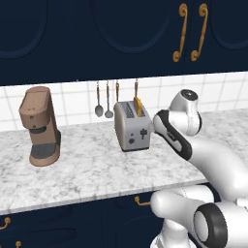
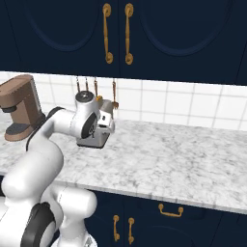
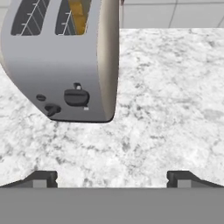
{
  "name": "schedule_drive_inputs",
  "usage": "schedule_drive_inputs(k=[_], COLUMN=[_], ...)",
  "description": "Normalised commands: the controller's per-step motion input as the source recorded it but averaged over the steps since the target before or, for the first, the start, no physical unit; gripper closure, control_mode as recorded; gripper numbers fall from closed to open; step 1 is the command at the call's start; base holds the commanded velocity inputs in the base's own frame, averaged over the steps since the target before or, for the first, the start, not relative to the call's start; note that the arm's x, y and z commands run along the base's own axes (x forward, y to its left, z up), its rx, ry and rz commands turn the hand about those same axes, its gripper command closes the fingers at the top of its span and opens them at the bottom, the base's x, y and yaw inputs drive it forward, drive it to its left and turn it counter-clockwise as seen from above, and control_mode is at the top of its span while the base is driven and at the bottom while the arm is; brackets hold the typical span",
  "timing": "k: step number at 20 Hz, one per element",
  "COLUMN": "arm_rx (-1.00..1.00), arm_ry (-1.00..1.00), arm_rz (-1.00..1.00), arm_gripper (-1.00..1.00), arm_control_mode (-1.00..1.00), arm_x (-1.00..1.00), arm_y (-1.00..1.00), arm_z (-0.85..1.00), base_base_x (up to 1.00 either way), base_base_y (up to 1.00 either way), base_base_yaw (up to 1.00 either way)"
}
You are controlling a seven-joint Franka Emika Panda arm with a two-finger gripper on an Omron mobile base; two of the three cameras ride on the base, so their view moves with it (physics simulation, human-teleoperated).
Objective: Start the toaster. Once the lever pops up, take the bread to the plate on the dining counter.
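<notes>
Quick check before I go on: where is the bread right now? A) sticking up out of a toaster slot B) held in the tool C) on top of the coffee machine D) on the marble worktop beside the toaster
A: the bread stands in a slot of the toaster, its golden crust poking above the top; the tool is open and holds nothing.

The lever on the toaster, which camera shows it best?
The hand view: the lever faces the camera, large and unblocked, on the toaster front beside the knob. The left base view shows it as a tiny dark mark. In the right base view the arm covers most of the toaster, so I cannot make it out.
</notes>
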Motion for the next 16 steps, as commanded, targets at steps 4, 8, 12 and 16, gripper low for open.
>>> schedule_drive_inputs(k=[4, 8, 12, 16], arm_rx=[0.0, 0.0, 0.0, 0.0], arm_ry=[-0.01, 0.0, 0.0, 0.0], arm_rz=[0.0, 0.0, 0.0, 0.0], arm_gripper=[-1.0, -1.0, -1.0, -1.0], arm_control_mode=[-1.0, -1.0, -1.0, -1.0], arm_x=[0.17, 0.33, 0.39, 0.45], arm_y=[0.15, 0.02, 0.03, 0.12], arm_z=[0.0, -0.06, -0.2, -0.28], base_base_x=[0.0, 0.0, 0.0, 0.0], base_base_y=[0.0, 0.0, 0.0, 0.0], base_base_yaw=[0.0, 0.0, 0.0, 0.0])
